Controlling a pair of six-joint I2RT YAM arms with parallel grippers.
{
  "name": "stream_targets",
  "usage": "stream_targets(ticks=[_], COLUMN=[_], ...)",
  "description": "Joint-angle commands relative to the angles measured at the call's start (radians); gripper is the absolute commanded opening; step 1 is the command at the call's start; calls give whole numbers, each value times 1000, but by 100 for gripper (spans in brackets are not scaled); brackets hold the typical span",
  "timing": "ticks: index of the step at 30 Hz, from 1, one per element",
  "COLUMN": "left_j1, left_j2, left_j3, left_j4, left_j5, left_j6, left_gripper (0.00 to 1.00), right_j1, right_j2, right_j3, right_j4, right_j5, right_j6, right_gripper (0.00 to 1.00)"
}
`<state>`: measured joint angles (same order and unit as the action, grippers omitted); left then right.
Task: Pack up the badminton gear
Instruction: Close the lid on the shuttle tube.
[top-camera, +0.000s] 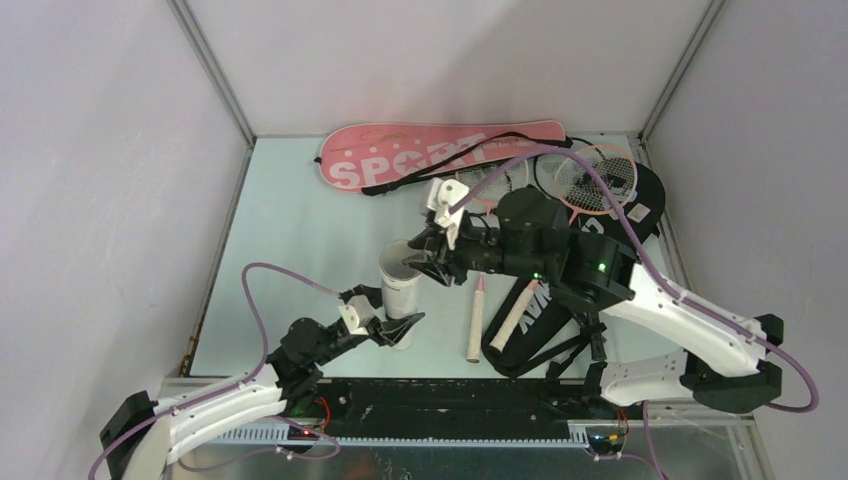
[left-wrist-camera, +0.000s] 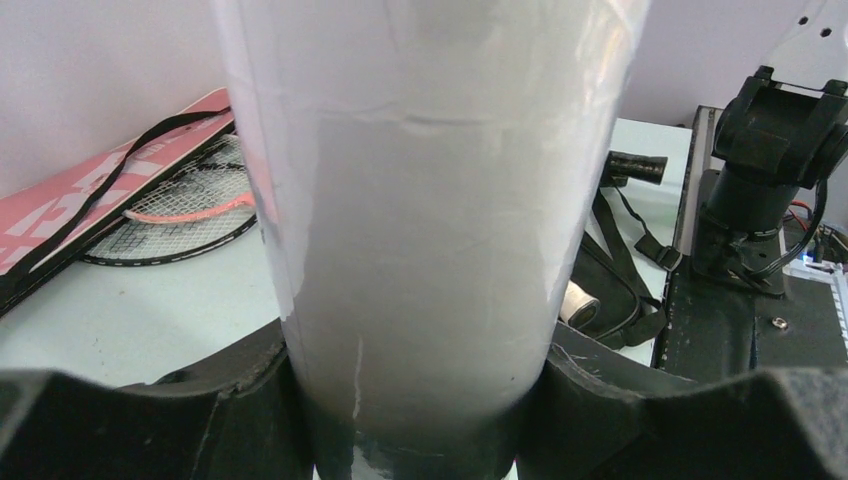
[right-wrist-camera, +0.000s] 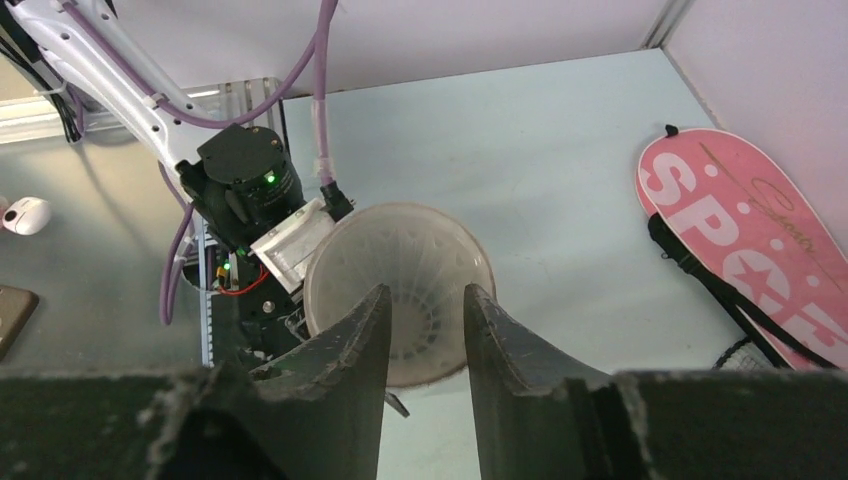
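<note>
The long translucent white tube (top-camera: 402, 288) stands upright on the table, and my left gripper (top-camera: 394, 326) is shut on its lower part. In the left wrist view the tube (left-wrist-camera: 430, 200) fills the gap between both fingers of the left gripper (left-wrist-camera: 420, 400). My right gripper (top-camera: 421, 262) hovers over the tube's mouth. Seen from the right wrist, the right gripper (right-wrist-camera: 425, 298) is open with nothing between its fingers (right-wrist-camera: 340, 370). Below them a white feather shuttlecock (right-wrist-camera: 420, 262) sits inside the tube's opening. The pink "SPORT" bag (top-camera: 440, 155) lies at the back.
Pink and black rackets (top-camera: 590, 178) lie at the back right, partly under my right arm. Two racket handles (top-camera: 478, 318) and the black bag (top-camera: 545, 335) lie right of the tube. The left arm's wrist (right-wrist-camera: 245, 185) sits close beside the tube.
</note>
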<state>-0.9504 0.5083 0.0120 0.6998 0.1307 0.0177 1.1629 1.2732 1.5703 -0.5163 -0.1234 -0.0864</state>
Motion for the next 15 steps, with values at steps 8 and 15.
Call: stream_targets(ticks=[8, 15], left_j1=[-4, -4], left_j2=[-37, -43], left_j3=[11, 0], left_j4=[203, 203], left_j5=[15, 58], left_j6=[28, 48], left_gripper=[41, 41], right_j1=[-25, -28], right_j2=[-49, 21], right_j3=[-29, 53], right_j4=[-64, -181], right_j5=[40, 39], right_j6=[25, 35], right_gripper=[35, 30])
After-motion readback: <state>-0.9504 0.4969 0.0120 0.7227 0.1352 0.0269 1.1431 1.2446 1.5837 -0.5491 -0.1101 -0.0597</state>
